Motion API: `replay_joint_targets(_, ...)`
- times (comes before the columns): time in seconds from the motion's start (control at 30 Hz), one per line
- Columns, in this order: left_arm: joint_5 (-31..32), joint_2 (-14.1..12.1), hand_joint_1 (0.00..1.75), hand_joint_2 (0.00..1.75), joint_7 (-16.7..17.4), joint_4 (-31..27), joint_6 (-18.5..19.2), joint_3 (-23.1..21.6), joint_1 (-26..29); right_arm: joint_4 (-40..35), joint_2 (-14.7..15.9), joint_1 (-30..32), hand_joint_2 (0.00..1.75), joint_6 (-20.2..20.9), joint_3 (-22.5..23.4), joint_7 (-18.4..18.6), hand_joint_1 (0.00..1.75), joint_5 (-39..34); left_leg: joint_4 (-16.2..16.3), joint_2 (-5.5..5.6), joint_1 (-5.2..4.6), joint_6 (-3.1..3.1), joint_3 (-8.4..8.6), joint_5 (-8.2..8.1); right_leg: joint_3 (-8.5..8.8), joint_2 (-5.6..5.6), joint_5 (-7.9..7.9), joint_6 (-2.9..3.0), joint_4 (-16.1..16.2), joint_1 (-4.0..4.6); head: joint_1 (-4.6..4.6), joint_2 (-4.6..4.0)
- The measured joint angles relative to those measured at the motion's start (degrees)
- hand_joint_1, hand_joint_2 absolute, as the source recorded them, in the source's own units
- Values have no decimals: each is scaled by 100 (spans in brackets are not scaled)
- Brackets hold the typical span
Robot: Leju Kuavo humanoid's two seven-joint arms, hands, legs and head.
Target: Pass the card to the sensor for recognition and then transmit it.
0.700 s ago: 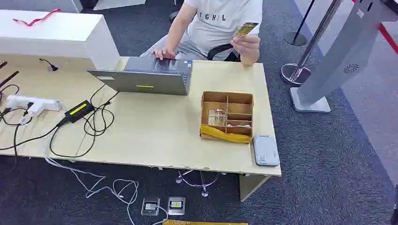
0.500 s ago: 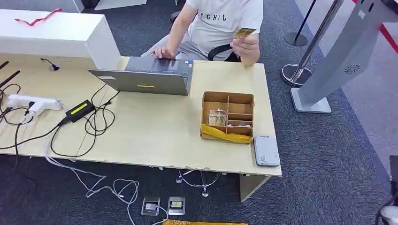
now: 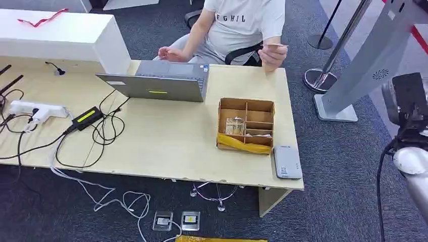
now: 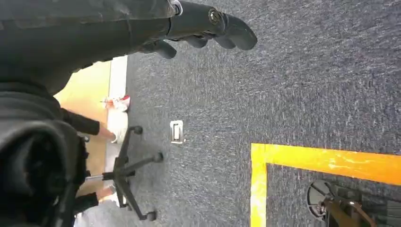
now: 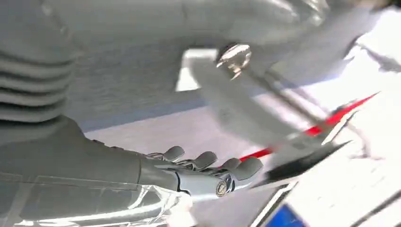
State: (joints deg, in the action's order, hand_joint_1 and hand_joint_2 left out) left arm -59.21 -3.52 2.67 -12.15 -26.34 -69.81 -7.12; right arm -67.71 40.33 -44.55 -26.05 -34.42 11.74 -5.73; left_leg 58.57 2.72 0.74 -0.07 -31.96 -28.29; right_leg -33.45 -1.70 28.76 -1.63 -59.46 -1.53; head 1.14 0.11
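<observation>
Step in hand: collection, not yet made. The card (image 3: pixel 274 46) is at upper centre of the head view, edge-on, pinched in the person's hand (image 3: pixel 272 54) beyond the far edge of the table (image 3: pixel 166 146). I judge the handover is the opening step; sensing and passing on remain.

Sensor (image 3: pixel 286 161): grey flat unit, lower right corner of the table, just beside the cardboard divider box (image 3: pixel 246 126).

Next move, by my reckoning: carry my right hand across to the card, close on its free end, then lower it flat over the sensor.

My right arm (image 3: pixel 411 151): right edge of the head view, raised, well apart from the card.

My right hand (image 5: pixel 208 172): fingers apart and fairly straight, holding nothing.

My left hand (image 4: pixel 208 28): hanging over the carpet, fingers loosely curled, holding nothing.
</observation>
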Motion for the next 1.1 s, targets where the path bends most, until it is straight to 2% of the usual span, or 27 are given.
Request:
replay_joint_targets(0.17, 31, -7, 0, 0, 35, 0, 13, -31, 11, -296, -177, -327, 175, 118, -499, -87, 0, 267, 0, -6, 0, -3, -18, 2, -17, -10, -1, 0, -1, -1, -6, 0)
replay_joint_targets(0.23, 81, -31, 0, 0, 63, 0, 55, -79, -2, -398, -267, -472, 175, 258, -781, 92, 0, 722, 0, -12, 1, -3, -18, 2, -18, -11, -1, 0, -1, 0, -2, 0)
replay_joint_targets(0.4, 201, -85, 0, 0, 83, 0, 131, -144, -2, -470, -547, -795, 175, 1036, -1588, 538, 0, 1955, 0, -13, 8, -4, -20, 1, -20, -12, -1, 1, -1, 7, -4, 0)
replay_joint_targets(0.57, 212, -94, 0, 0, 83, 0, 135, -160, -4, -429, -848, -874, 175, 1257, -2212, 660, 0, 2636, 0, -2, 8, -6, -23, 3, -20, -6, 0, 1, -2, 7, -4, 0)
replay_joint_targets(0.7, 164, -94, 0, 0, 92, 0, 113, -186, -4, -245, -1062, -891, 175, 1272, -2518, 627, 0, 2780, 0, -1, 8, -6, -23, 3, -21, -6, 0, 1, -1, 6, -4, 0)
replay_joint_targets(0.83, 166, -105, 0, 0, 131, -2, 109, -208, -3, 56, -1250, -889, 175, 1120, -2715, 627, 0, 3051, 0, -1, 7, -6, -22, 3, -21, -5, 0, 1, -1, 6, -4, 0)
replay_joint_targets(1.1, 214, -114, 0, 0, 140, -2, 107, -256, -1, 439, -1390, -860, 175, 879, -2914, 743, 0, 3396, 0, -5, 7, -6, -20, 2, -23, -9, -1, 1, 0, 6, -4, 2)
